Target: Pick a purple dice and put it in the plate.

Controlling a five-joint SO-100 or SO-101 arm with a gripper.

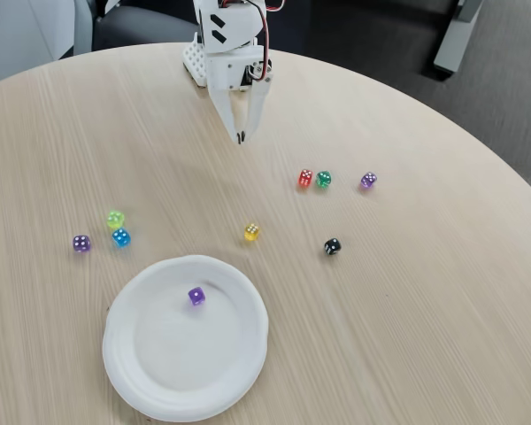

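A deep-violet purple dice (196, 296) with white pips lies inside the white plate (239, 376), a little above its middle. The plate sits near the front of the table, left of centre. My gripper (241, 137) hangs at the far side of the table, well away from the plate. It points down with its fingertips together and holds nothing. A paler purple die (81, 243) lies on the table left of the plate. A pinkish-purple die (368, 180) lies at the right.
Loose dice are scattered on the round wooden table (425, 301): lime (115, 219) and blue (121, 237) at the left, yellow (251, 231) in the middle, red (305, 178), green (323, 179) and black (333, 246) at the right. The arm's white base (196, 62) stands at the far edge.
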